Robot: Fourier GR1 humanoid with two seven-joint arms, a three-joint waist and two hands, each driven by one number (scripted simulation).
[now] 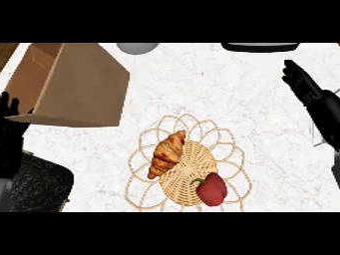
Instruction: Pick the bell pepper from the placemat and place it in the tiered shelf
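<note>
On placemat (191,169) | bell pepper (212,189): red, glossy, green stem | beside croissant (166,152)

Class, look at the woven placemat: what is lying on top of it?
A croissant and a red bell pepper lie on the placemat, apart from each other. The weave directly beneath them is covered.

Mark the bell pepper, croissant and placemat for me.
bell pepper (214,191), head view, on the red body below the stem.
croissant (166,152), head view, on its middle.
placemat (194,160), head view, on the bare woven centre.
</note>
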